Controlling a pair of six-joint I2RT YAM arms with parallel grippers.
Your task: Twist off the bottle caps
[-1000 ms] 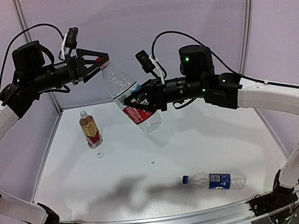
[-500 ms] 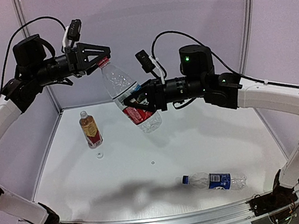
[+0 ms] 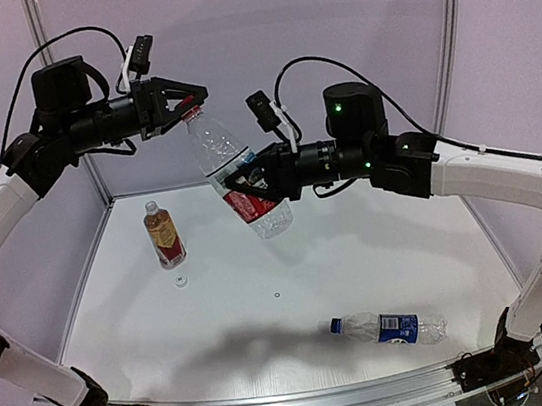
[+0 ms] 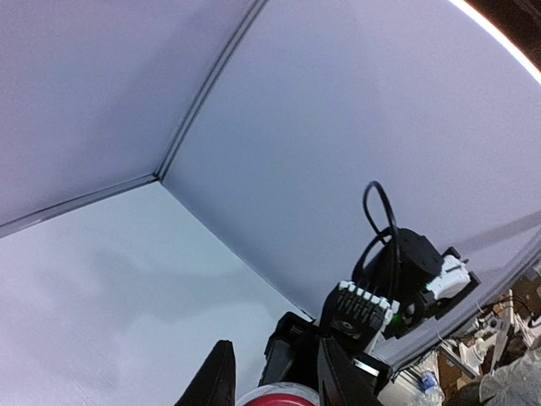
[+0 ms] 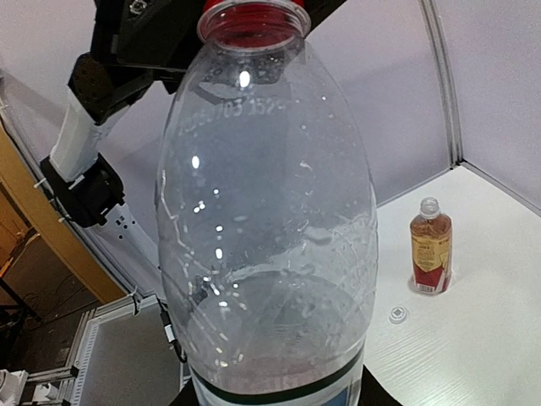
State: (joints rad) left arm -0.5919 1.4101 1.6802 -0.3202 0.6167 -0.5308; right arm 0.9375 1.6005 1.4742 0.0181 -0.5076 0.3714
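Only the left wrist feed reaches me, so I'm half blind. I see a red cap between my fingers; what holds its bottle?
Observer: The right gripper clamps the red-white bottle at its label, tilted in mid-air.
Operator: The other bottles?
Observer: The amber bottle stands upright at the left of the table, a white cap lying close by.
Operator: And the third?
Observer: The blue-label bottle lies on its side near the front edge, blue cap on.
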